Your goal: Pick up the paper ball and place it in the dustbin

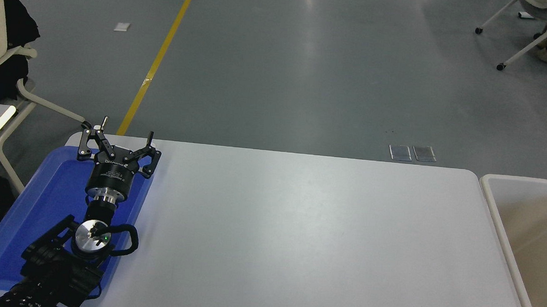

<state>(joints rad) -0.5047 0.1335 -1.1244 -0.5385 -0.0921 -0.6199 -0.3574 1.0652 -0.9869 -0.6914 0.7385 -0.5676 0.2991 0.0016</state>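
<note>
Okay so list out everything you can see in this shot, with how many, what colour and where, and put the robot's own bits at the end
Rectangular white table: one, white, fills the lower middle.
Shallow blue plastic tray: one, blue, on the table's left end.
Large white plastic dustbin: one, white rim, beige inside, off the table's right end.
Crumpled paper ball: none visible.
Yellow floor line: one, upper left.
Floor plates: two, grey, beyond the table's far edge.
White wheeled chairs: one at upper left, one at upper right, each partly seen.
Left gripper: one, black, open, over the tray's far end.
Right arm: not in view.
</note>
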